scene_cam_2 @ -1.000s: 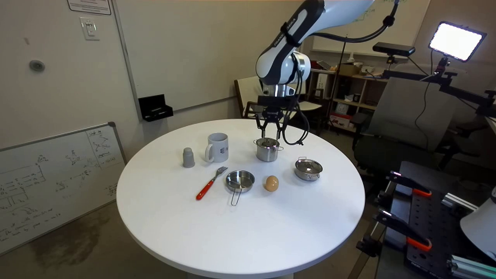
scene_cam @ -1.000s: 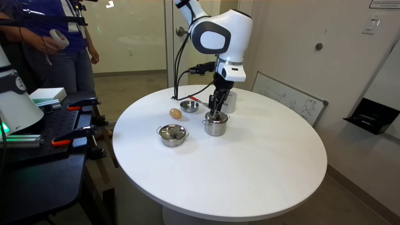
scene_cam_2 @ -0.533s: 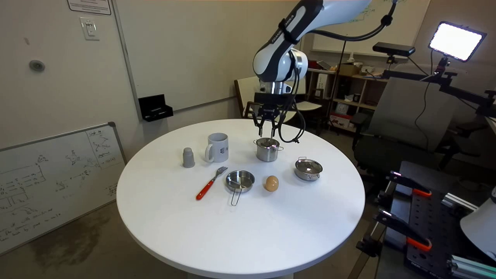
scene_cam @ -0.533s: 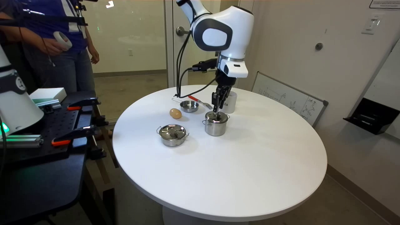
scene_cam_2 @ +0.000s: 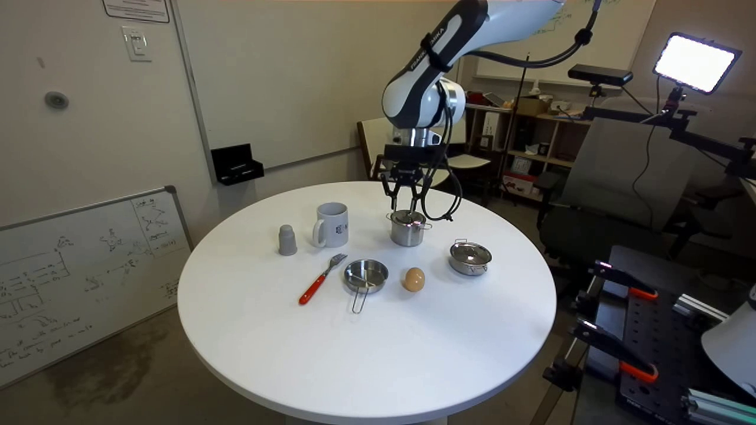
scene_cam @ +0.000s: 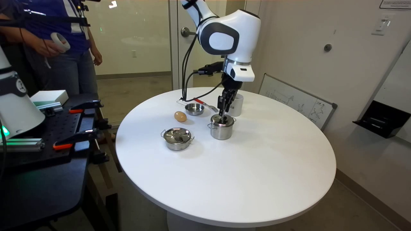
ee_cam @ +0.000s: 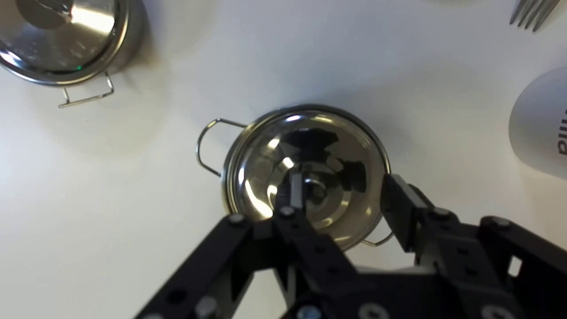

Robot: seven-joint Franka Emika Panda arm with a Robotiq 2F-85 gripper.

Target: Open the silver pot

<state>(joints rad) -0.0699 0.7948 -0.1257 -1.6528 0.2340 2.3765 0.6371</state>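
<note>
Hanging over the silver pot (scene_cam: 221, 131) on the white table (scene_cam: 273, 170) in an exterior view, the gripper (scene_cam: 222, 116) points downward, close to the lid (scene_cam: 229, 121), which is on; with twelve at the top of that view and the silver pot as centre, a mug (scene_cam: 237, 105) stands at one o'clock, a steel pan (scene_cam: 195, 112) at ten, an egg (scene_cam: 180, 116) between nine and ten, a shallow lidded pot (scene_cam: 178, 140) near nine.

In another exterior view, two fingers (scene_cam_2: 394, 202) stand apart above the lid, the gap between them narrower than the lid; a grey cup (scene_cam_2: 287, 241) is at nine o'clock, past the mug; a red-handled fork (scene_cam_2: 319, 282) lies at eight.

In the wrist view, the gripper is parted, the knob (ee_cam: 316, 193) between its fingers; one ends just beside it, at nine o'clock; the other reaches the silver pot's three o'clock edge; whether either touches metal cannot be told; the shallow lidded pot shows at ten, fork tines at two, the mug at three.
</note>
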